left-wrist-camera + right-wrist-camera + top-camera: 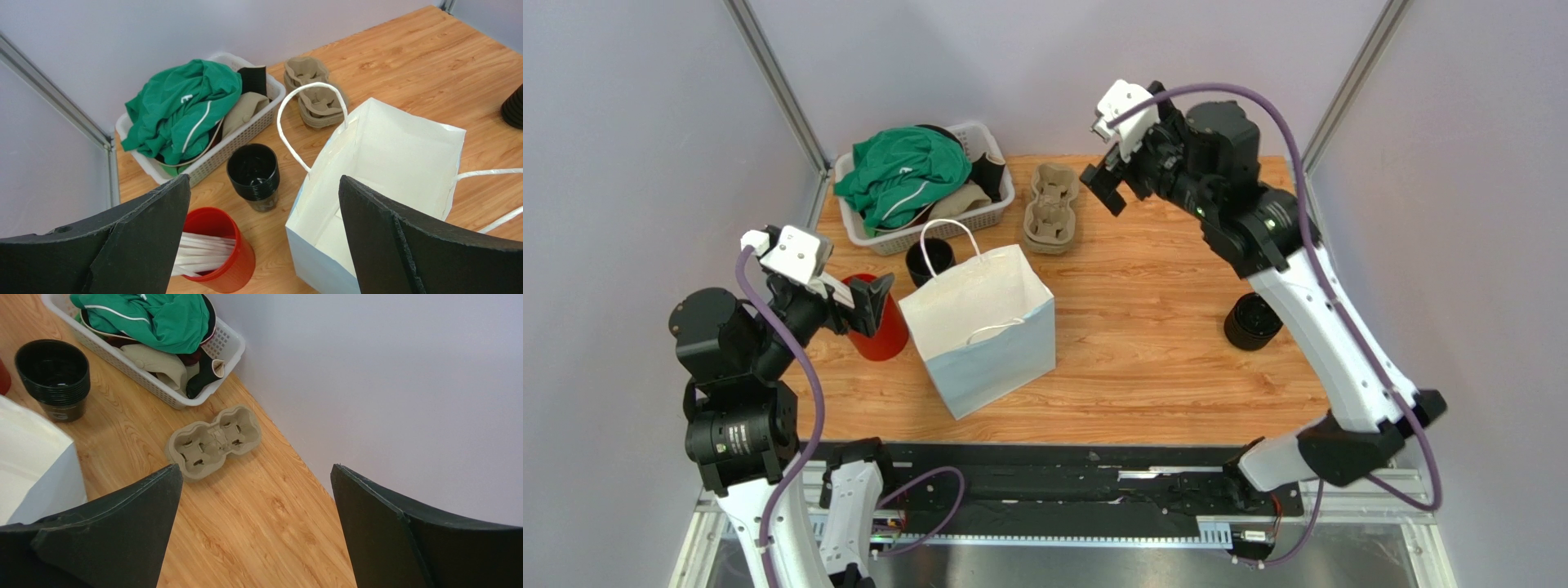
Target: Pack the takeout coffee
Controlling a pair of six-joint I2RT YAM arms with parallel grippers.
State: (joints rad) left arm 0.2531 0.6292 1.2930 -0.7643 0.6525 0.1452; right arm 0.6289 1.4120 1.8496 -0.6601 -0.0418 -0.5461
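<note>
From above, the takeout coffee cup [929, 260] stands upright on the table [1161, 306], just in front of the white basket [993, 211] and just behind the far left corner of the white paper bag [979, 328]. The bag stands open-mouthed. The left gripper [870, 304] hangs over the red cup [879, 333] to the left of the bag. The right gripper [1109, 186] is raised near the far edge, beside the cardboard cup carrier [1052, 211]. A squat black round piece [1254, 321] sits well to the right, next to the right arm.

In the left wrist view, the fingers [147, 233] are spread wide with nothing between them. Below lie the red cup with its white straws [199, 251], the black cup [253, 174] and the bag's open mouth. The cup's top looks open rather than lidded, though its dark inside is hard to read.

In the right wrist view, the fingers [116, 533] are likewise wide apart and empty, high over the carrier [215, 441]. The black cup [54, 376] is at the left, near the basket holding a green garment [153, 318].
</note>
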